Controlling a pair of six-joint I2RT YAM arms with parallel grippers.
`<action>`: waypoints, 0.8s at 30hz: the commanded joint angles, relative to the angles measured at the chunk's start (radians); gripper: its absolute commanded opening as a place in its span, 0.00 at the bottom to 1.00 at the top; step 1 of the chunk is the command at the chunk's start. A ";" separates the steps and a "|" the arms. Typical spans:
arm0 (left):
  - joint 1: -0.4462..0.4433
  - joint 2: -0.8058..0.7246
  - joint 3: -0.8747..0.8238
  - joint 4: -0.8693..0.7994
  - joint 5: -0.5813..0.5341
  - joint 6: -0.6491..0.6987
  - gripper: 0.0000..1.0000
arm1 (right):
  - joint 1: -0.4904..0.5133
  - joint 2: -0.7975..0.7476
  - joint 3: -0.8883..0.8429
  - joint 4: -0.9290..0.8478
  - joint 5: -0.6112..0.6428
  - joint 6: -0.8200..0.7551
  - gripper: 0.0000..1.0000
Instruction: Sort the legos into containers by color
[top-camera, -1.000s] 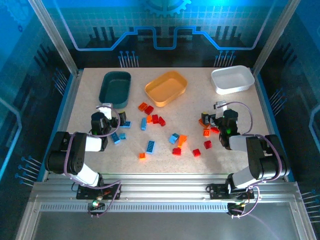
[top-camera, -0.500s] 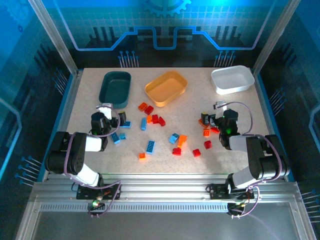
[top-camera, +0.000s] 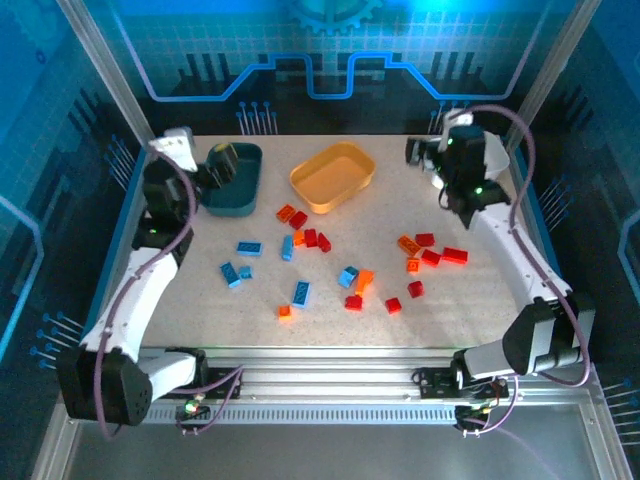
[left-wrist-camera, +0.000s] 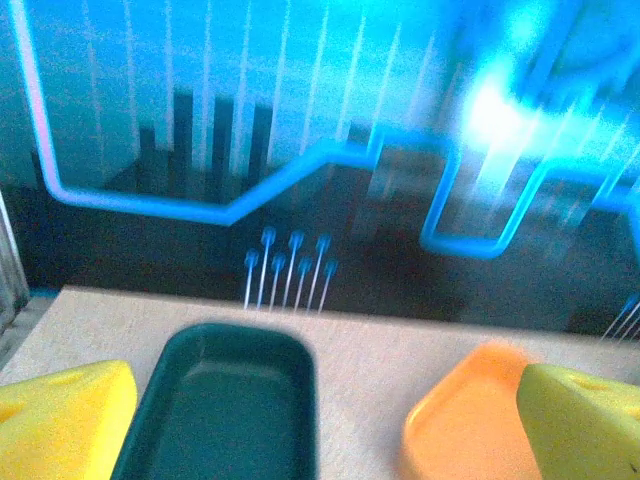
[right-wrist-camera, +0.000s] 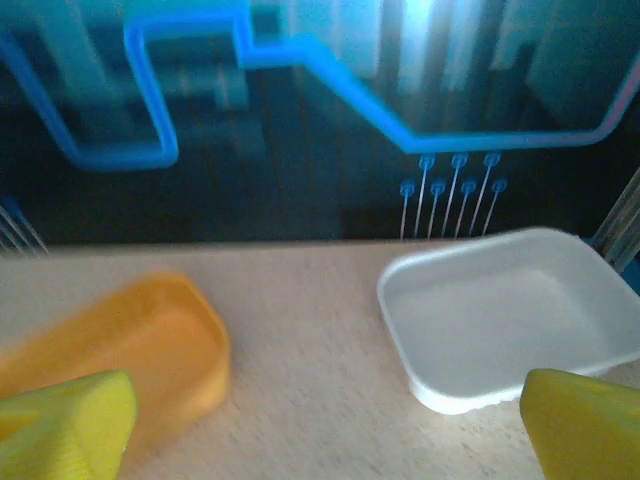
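White-and-black arms (top-camera: 138, 288), yellow fingers (left-wrist-camera: 62, 420) (wedge-shaped)

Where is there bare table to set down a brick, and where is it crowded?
Bare: between the yellow-orange tray and the white tray; the near strip of the table, on this side of the legos. Crowded: the middle.

white tray (right-wrist-camera: 500, 310): smooth matt plastic | table (top-camera: 470, 300): speckled matt | legos (top-camera: 301, 292): probably glossy plastic

Both arms stretched way out, jaws wide open

The left arm (top-camera: 135, 295) runs up the left side with the left end effector (top-camera: 222, 162) raised, yellow fingertips (left-wrist-camera: 65, 415) spread well apart; the right arm (top-camera: 510, 250) mirrors it, right end effector (top-camera: 422, 153) just as wide, gripping nothing.
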 joint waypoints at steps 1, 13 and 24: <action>0.005 0.003 0.090 -0.294 -0.063 -0.229 0.99 | -0.102 0.114 0.066 -0.362 -0.135 0.229 0.97; 0.051 0.513 0.515 -0.598 0.242 -0.180 0.97 | -0.235 0.473 0.259 -0.398 -0.167 0.383 0.81; 0.004 0.947 0.837 -0.835 0.267 -0.078 0.82 | -0.317 0.803 0.561 -0.450 -0.290 0.408 0.76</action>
